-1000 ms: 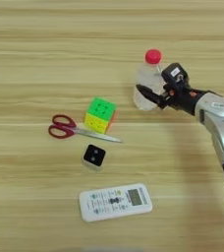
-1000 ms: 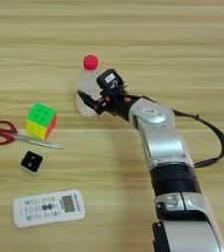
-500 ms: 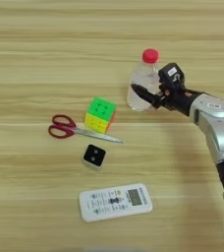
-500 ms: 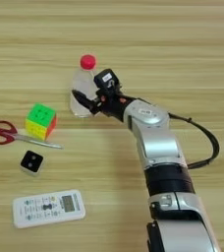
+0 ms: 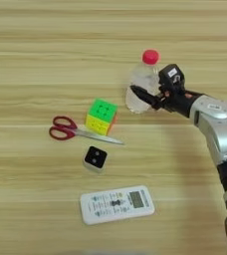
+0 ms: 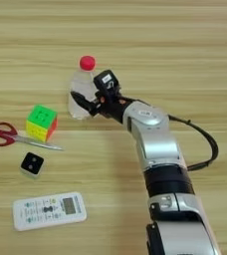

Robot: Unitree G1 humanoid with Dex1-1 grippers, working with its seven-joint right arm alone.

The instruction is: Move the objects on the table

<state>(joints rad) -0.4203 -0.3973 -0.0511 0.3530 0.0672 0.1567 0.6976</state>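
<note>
- I take the puzzle cube (image 5: 101, 116) as my landmark; it sits left of the middle of the bench (image 5: 46, 45), green face up
- The clear bottle (image 5: 142, 82) with its red cap stands upright behind and to the right of the cube, a little apart from it
- My tool (image 5: 146, 88) is at the bottle: one black finger (image 5: 144, 95) lies across the front of its lower body, and the rest of the tool presses in from the bottle's right side, so I read it as clamped around the bottle
- Against a second ago, bottle and tool together have slid left, nearer the cube; the gap between bottle and cube is clearly smaller than it was
- The silver forearm (image 6: 150, 132) reaches further in from the right than it did, with its black cable (image 6: 205, 139) looping off its right side
- The red-handled scissors (image 5: 70, 130) lie just left of the cube, their blades running under its front edge; I cannot tell if they touch it; they have not moved
- The small black square device (image 5: 95, 158) sits in front of the cube, apart from it, where it was before
- The white remote (image 5: 117, 204) lies further in front of the cube, beyond the device, lengthwise left to right and likewise unmoved
</note>
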